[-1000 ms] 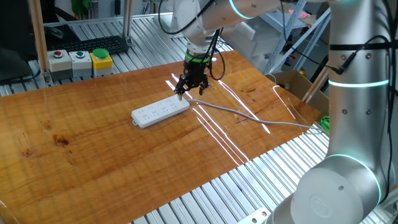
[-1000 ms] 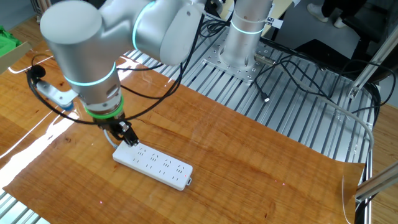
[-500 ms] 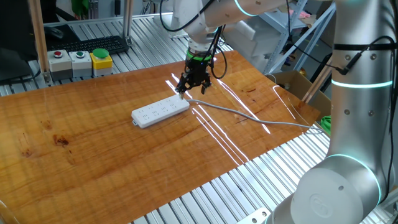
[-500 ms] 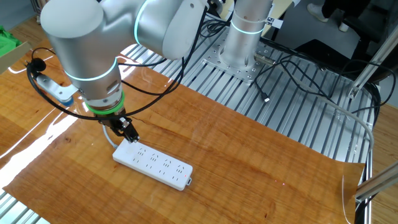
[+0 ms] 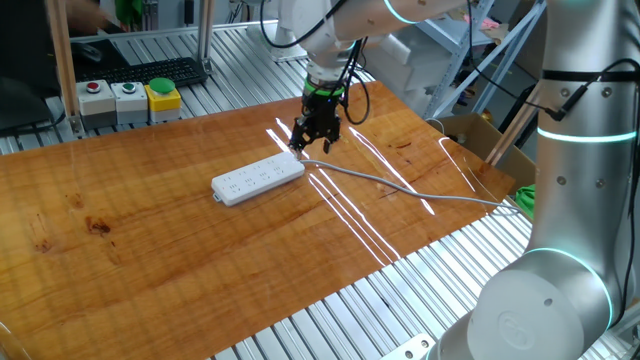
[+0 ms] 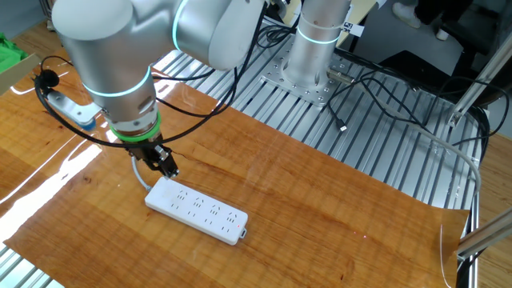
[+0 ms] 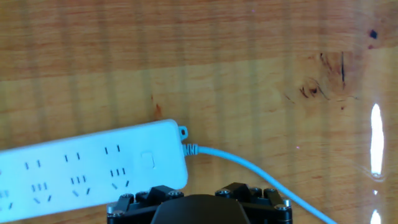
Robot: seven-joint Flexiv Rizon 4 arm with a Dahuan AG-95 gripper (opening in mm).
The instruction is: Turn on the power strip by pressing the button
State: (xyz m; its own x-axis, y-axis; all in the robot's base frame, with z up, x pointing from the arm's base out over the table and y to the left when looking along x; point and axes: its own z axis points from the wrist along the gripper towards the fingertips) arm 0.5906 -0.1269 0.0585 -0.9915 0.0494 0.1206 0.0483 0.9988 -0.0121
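Observation:
The white power strip [image 5: 258,178] lies flat on the wooden table [image 5: 150,250], and its grey cable [image 5: 400,188] runs off to the right. It also shows in the other fixed view [image 6: 196,210]. My gripper [image 5: 300,147] hangs a little above the strip's cable end, apart from it, as the other fixed view [image 6: 170,170] also shows. In the hand view the strip [image 7: 93,165] fills the lower left, with its square button [image 7: 147,160] near the cable end and the cable [image 7: 249,168] leading right. Only the gripper's black body [image 7: 199,205] shows there. The fingertips' state is not visible.
Three boxes with red and green buttons [image 5: 130,97] and a keyboard [image 5: 150,72] sit behind the table. A cardboard box [image 5: 480,135] stands at the right. The arm's base [image 6: 316,48] and loose cables [image 6: 384,88] lie on the slatted metal frame.
My gripper has risen a little from the strip's cable end and shifted slightly toward the cable side. The strip has not moved.

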